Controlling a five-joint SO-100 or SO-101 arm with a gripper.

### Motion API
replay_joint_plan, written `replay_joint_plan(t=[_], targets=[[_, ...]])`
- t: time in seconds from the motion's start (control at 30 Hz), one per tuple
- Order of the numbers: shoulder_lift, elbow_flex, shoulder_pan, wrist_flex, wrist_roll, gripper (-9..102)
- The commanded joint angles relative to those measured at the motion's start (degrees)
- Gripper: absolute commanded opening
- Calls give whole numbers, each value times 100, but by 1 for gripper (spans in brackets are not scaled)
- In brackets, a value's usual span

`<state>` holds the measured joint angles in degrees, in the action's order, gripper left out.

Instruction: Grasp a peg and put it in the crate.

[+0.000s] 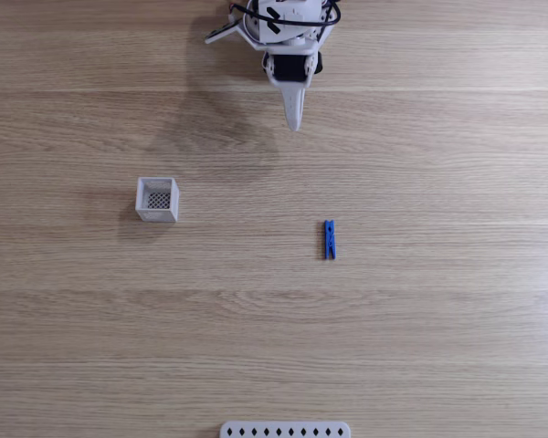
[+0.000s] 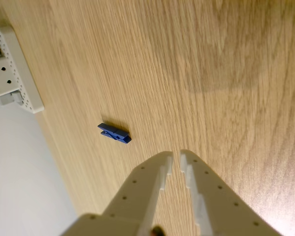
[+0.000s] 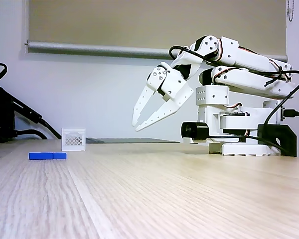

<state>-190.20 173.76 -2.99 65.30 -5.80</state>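
Observation:
The peg [image 1: 330,239] is a slim blue clothespin lying flat on the wooden table, right of centre in a fixed view. The wrist view has the peg [image 2: 114,132] ahead and left of my fingertips. The crate [image 1: 157,199], a small white box with a dark mesh bottom, stands to the left, well apart from the peg. From the side, the crate [image 3: 73,139] sits behind the peg [image 3: 47,156]. My gripper [image 1: 294,123] hangs in the air near the arm's base, pointing down at the table. The gripper [image 2: 176,156] is shut, with a thin slit between its fingers and nothing held; from the side the gripper [image 3: 135,126] is well above the wood.
A white strip with diamond-shaped holes [image 1: 286,429] lies at the table's near edge, and the same strip [image 2: 14,73] is at the left of the wrist view. The arm's base [image 3: 239,134] stands at the right, and black cables [image 3: 5,119] are at the left.

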Motion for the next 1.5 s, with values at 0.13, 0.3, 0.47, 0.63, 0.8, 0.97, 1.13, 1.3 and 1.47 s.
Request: replay_joint_plan(t=[0.13,0.3,0.47,0.63,0.8,0.97,1.13,1.3,1.47], targets=[[-79,-255,26,18,-35,-1],[-79,-255,26,18,-35,-1],[-79,-255,26,18,-35,-1],[-79,-255,26,18,-35,-1],[-79,-255,26,9,-35,-1],[-79,-255,0,9,35,0],[-79,-281,-26,79,44,0],[246,-352,-185,0,123,0],[1608,-1266,-563,18,1494,0]])
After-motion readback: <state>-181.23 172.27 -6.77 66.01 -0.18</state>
